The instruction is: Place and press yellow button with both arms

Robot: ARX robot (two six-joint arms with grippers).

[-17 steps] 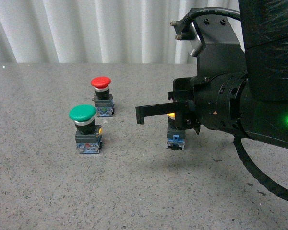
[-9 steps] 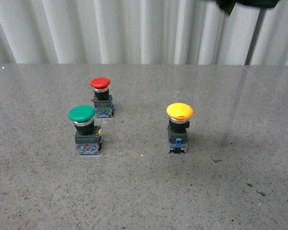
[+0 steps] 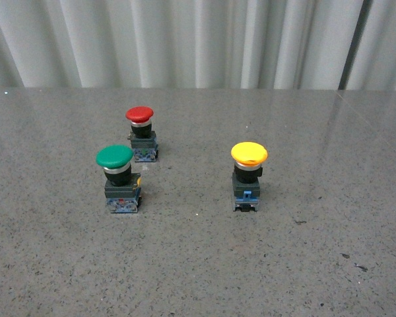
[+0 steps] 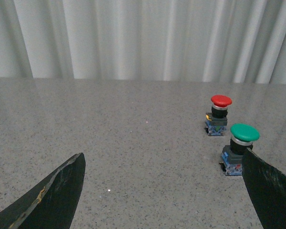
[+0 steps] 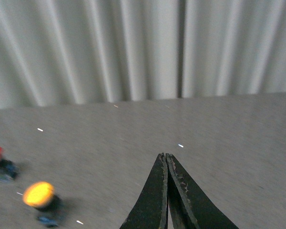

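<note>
Black left pincer (image 4: 164, 191) gapes wide above the desk (image 3: 198, 264). Right pincer (image 5: 167, 164) is pressed closed, empty, apart from the yellow button (image 3: 248, 173).

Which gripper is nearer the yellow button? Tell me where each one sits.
Probably right. The right gripper, shut, has the yellow button off to its left, apart from its tips. The left gripper, open, sits beside the green button; the yellow one is outside its view.

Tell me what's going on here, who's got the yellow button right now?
Nobody. The yellow button stands upright and alone on the table, right of the green button and red button. Neither arm shows in the front view. The left gripper is open and empty; the right gripper is shut, clear of the buttons.
</note>
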